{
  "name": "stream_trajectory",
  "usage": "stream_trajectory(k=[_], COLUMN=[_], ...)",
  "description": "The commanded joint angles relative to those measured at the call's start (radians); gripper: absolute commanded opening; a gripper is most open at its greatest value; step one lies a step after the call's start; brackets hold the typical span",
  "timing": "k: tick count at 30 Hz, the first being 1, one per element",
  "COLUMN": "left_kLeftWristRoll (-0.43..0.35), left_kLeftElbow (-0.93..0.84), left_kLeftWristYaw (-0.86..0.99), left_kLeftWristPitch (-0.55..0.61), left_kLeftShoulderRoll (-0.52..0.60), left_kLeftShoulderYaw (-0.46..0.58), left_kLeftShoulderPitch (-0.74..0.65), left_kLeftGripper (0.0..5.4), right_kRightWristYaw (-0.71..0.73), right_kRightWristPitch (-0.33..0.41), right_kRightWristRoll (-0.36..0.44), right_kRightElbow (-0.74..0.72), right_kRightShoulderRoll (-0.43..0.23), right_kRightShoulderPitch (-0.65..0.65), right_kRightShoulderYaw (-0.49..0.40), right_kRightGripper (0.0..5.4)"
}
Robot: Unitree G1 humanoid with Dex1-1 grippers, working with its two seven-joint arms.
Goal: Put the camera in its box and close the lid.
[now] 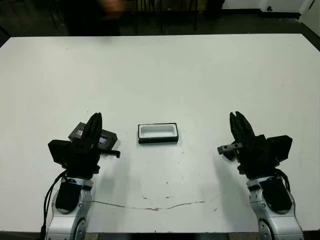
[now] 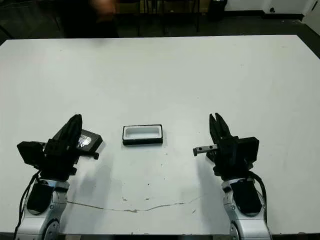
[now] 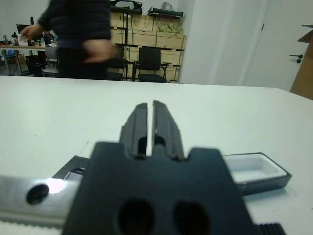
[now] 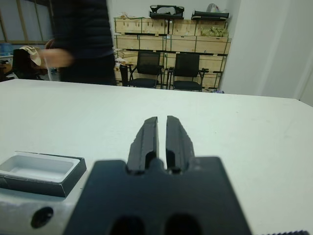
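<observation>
Box (image 1: 158, 133): a small, shallow black tray, rectangular, with a smooth white lining and an empty hollow. It lies open on the white table (image 1: 165, 75), roughly midway between the two arms and a little ahead of them, long side across the view. Its black outer walls look matte; the lining has softly rounded inner corners.

Lid (image 2: 89, 140): a flat black rectangle with a glossy greyish top that catches the light. It lies flat on the table to the box's left, apart from it, turned at a slant and partly hidden beneath the left gripper (image 1: 95, 121).

Left gripper: two slim black fingers tapering to a point, pressed nearly together with only a thin slit between them, holding nothing; they hang above the lid.

Right gripper (image 1: 239, 120): same form, fingers likewise drawn together and empty, well to the right of the box over a small black object on the table.

Table: matte white, marked near its front edge by a thin dark crack-like line (image 1: 155, 206) and a few specks. Beyond the far edge a blurred person (image 4: 83, 39) in dark clothing is visible.
</observation>
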Motion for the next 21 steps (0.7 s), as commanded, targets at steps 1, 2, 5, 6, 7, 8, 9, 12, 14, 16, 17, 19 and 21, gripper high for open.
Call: stream_trajectory(k=[1, 2, 5, 6, 7, 8, 9, 12, 14, 16, 17, 19, 21], left_kLeftWristRoll=[0.008, 0.005, -0.001, 0.0, 0.005, 0.008, 0.005, -0.013, -0.012, -0.016, -0.013, -0.004, 0.003], left_kLeftElbow=[0.01, 0.013, 0.014, 0.013, 0.01, 0.008, 0.006, 0.002, 0.001, 0.004, 0.007, 0.011, 0.014], left_kLeftWristYaw=[0.004, 0.001, -0.003, -0.002, 0.002, 0.004, 0.005, 0.003, 0.004, -0.002, -0.003, 0.0, 0.001], left_kLeftWristPitch=[0.013, 0.011, 0.011, 0.013, 0.014, 0.015, 0.018, 0.024, 0.022, 0.014, 0.009, 0.005, 0.003], left_kLeftShoulderRoll=[0.005, 0.005, 0.004, 0.004, 0.004, 0.003, 0.002, -0.001, 0.001, 0.002, 0.002, 0.002, 0.002], left_kLeftShoulderYaw=[0.007, 0.007, 0.006, 0.006, 0.005, 0.004, 0.005, 0.009, 0.01, 0.01, 0.009, 0.006, 0.004], left_kLeftShoulderPitch=[0.008, 0.006, 0.003, 0.003, 0.004, 0.006, 0.006, 0.009, 0.01, 0.009, 0.008, 0.008, 0.008], left_kLeftGripper=[0.02, 0.02, 0.02, 0.02, 0.02, 0.02, 0.02, 0.02, 0.02, 0.02, 0.02, 0.02, 0.02], right_kRightWristYaw=[-0.002, -0.003, -0.002, -0.001, 0.002, 0.003, 0.006, 0.027, 0.054, 0.088, 0.104, 0.138, 0.176], right_kRightWristPitch=[0.016, 0.022, 0.031, 0.029, 0.025, 0.031, 0.038, 0.075, 0.108, 0.122, 0.13, 0.157, 0.166], right_kRightWristRoll=[0.002, 0.004, 0.009, 0.008, 0.006, 0.003, 0.004, 0.024, 0.056, 0.094, 0.115, 0.153, 0.18], right_kRightElbow=[0.013, 0.011, 0.007, 0.007, 0.008, 0.003, -0.002, -0.037, -0.077, -0.095, -0.099, -0.101, -0.086], right_kRightShoulderRoll=[0.0, 0.001, 0.0, -0.002, -0.006, -0.01, -0.017, -0.048, -0.087, -0.13, -0.152, -0.212, -0.266], right_kRightShoulderPitch=[0.009, 0.009, 0.008, 0.008, 0.008, 0.007, 0.005, -0.003, -0.013, -0.025, -0.031, -0.04, -0.044], right_kRightShoulderYaw=[-0.001, -0.002, -0.005, -0.006, -0.007, -0.009, -0.012, -0.044, -0.089, -0.142, -0.172, -0.243, -0.3], right_kRightGripper=[0.0, 0.0, 0.0, 0.0, 0.0, 0.0, 0.0, 0.0, 0.0, 0.0, 0.0, 0.0, 0.0])
